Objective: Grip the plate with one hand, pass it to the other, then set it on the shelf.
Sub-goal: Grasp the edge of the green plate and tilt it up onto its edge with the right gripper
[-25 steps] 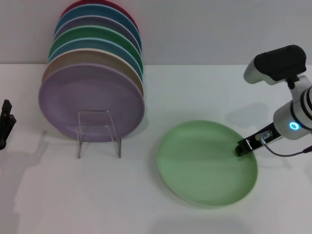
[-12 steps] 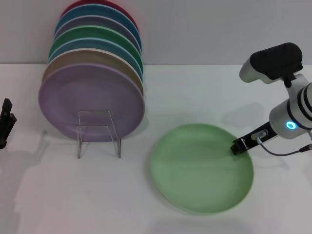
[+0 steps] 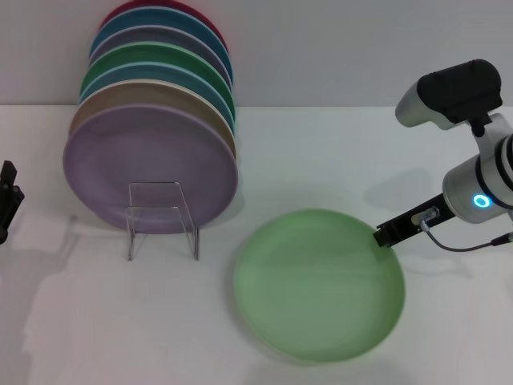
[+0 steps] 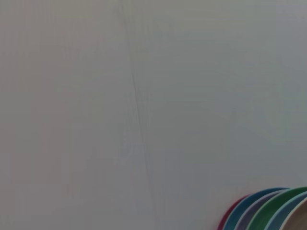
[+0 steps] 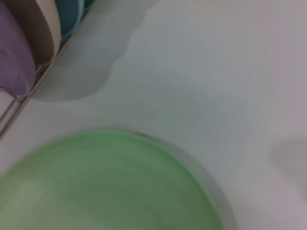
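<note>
1. One plate [image 3: 319, 287], pale mint green, sits low and right of centre in the head view, over the white surface [image 3: 321, 152]; whether it lies flat or is lifted at one side cannot be told.
2. Right claw [image 3: 383, 236] is at the plate's right rim, its black tip touching the edge; it looks clamped on the rim, though the fingers themselves are too small to separate.
3. Right arm [image 3: 481, 192] reaches in from the right edge, with a blue ring light glowing on its wrist.
4. Left claw [image 3: 7, 200] shows only as a black shape at the far left edge of the head view, well apart from the plate; I cannot tell whether it is apart or together.
5. Shelf [image 3: 162, 218], a small metal wire rack, stands left of the plate, not touching it.
6. Seven or so coloured plates stand on edge in the shelf as a stack [image 3: 152, 120], with the lilac plate [image 3: 148, 168] at the front.
7. Right wrist view shows the plate [image 5: 105, 187] filling the near part of the picture, with the lilac plate [image 5: 14, 57] and the shelf's thin frame [image 5: 12, 115] beyond it.
8. Left wrist view shows a plain grey wall [image 4: 144, 96] and only the rims of the stack [image 4: 273, 211] at one corner.
</note>
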Available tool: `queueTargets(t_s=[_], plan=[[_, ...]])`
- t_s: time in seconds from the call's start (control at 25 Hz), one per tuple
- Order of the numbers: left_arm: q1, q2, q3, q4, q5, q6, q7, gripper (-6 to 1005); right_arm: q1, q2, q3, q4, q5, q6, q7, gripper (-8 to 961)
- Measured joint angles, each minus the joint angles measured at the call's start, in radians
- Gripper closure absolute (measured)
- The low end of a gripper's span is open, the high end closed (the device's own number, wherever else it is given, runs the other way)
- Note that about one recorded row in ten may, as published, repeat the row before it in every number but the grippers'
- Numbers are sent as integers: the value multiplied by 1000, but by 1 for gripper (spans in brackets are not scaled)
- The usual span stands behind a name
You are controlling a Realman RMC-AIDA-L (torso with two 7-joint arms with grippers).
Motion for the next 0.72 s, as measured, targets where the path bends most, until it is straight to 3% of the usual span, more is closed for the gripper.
queueTargets(t_s=[0.72], plan=[[7,0,3,-2,0,22,0,166,-42,0,34,69,39,29,-24,953]])
